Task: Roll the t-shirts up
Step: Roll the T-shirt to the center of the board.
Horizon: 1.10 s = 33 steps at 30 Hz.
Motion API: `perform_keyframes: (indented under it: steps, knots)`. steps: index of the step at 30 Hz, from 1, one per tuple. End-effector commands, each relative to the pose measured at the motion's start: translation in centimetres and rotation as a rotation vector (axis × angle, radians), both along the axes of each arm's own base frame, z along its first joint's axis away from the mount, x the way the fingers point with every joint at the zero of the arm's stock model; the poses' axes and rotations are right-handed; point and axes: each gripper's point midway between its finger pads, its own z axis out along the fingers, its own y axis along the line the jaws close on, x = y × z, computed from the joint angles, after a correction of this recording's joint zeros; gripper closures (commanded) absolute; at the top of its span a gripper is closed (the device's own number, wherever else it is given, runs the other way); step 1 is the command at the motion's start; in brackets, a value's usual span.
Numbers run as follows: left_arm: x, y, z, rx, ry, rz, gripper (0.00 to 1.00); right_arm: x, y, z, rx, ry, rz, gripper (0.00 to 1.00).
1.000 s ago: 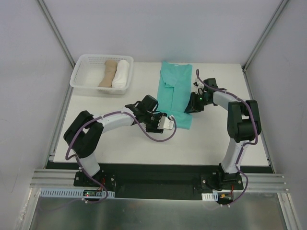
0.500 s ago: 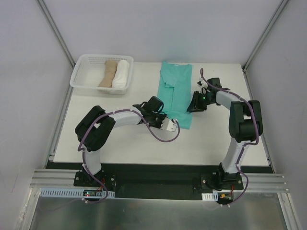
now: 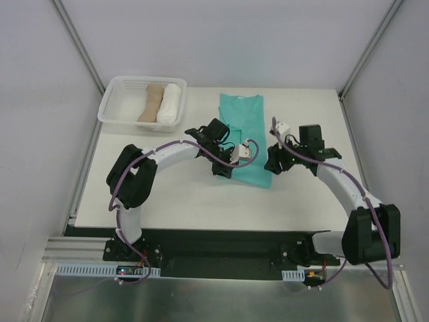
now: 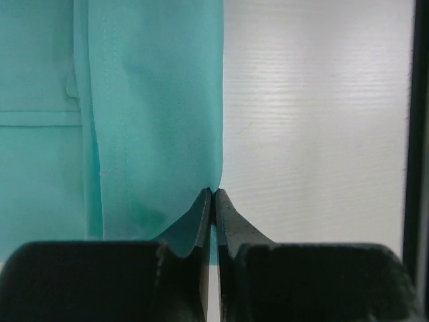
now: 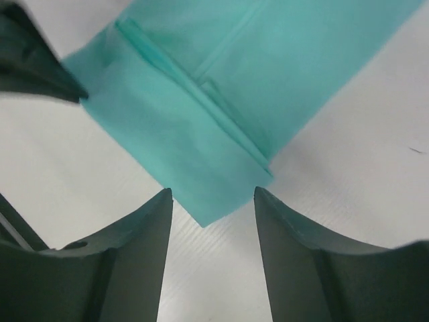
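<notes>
The teal t-shirt lies folded into a long strip on the white table, its near hem toward the arms. My left gripper is shut on the hem's near-left corner; in the left wrist view teal cloth is pinched between the closed tips of the left gripper. My right gripper is open just off the near-right corner. In the right wrist view that corner lies between the spread tips of the right gripper, touching neither finger. Tan and white rolled shirts lie in the basket.
A white mesh basket stands at the table's back left. The left gripper's dark finger shows in the top-left of the right wrist view. Grey walls enclose the table on three sides.
The left gripper closed on the shirt's near-left corner. The right gripper opened and moved nearer, to the near-right corner. The shirt's near end shifted, so the strip now lies slanted.
</notes>
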Motion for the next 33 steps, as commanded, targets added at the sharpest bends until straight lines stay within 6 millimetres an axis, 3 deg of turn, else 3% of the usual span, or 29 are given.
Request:
perform_keyframes:
  steps: [1,6,10,20,33]
  knots:
    - [-4.4,-0.9,0.9,-0.045,0.489,0.119,1.0,-5.2,0.8,-2.7,-0.166,-0.239,0.371,0.43]
    - [-5.4,-1.7,0.7,-0.077,0.645,0.144,1.0,-8.1,2.6,-4.5,-0.223,-0.357,0.549,0.37]
    - [-5.6,-1.9,0.1,-0.087,0.707,0.178,1.0,-9.3,3.6,-5.0,-0.245,-0.416,0.64,0.36]
    - [-5.3,-1.5,1.2,-0.157,0.935,0.239,1.0,-11.8,5.1,-7.1,-0.293,-0.483,0.793,0.33]
    - [-4.9,-1.0,1.5,-0.184,1.051,0.237,1.0,-8.7,5.9,-8.6,-0.404,-0.553,0.73,0.34]
